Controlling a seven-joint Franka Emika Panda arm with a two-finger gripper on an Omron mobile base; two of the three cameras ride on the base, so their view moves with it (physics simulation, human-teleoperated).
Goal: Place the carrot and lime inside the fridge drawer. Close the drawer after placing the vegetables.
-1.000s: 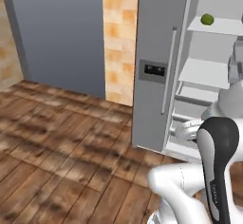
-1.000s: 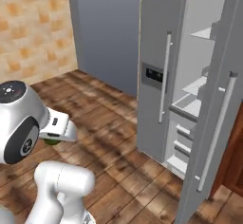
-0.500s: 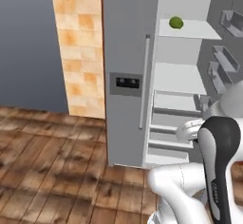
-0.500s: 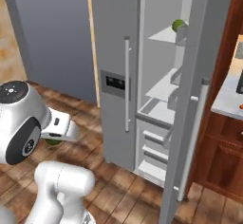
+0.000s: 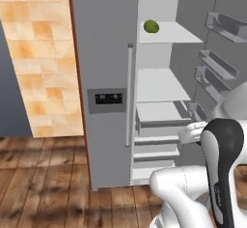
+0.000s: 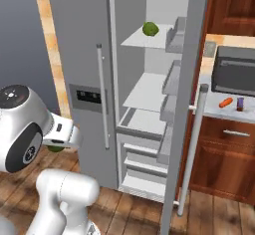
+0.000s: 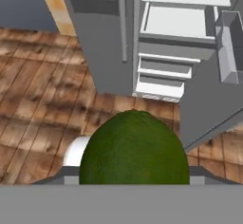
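**Lime in hand, still driving up to the open fridge**

Our gripper (image 7: 135,182) has its jaws clamped on the lime (image 7: 134,148), the dark green ball sitting big and close at the bottom of the hand view. From the right base view we catch a sliver of that green under the hand, low by the wooden floor (image 6: 209,214).

Further out, the fridge (image 5: 103,67) stands with its right door (image 6: 182,94) swung wide. The fridge drawer (image 7: 176,52) is pulled out, the topmost of the pale stacked ones, below the shelves. Up on a high shelf (image 5: 169,33) sits a lighter yellow-green fruit (image 5: 151,26).

The carrot (image 6: 225,102) is lying on the counter (image 6: 219,112) right of the fridge, beside a purple snack bar (image 6: 240,103), just in front of the microwave (image 6: 233,70).
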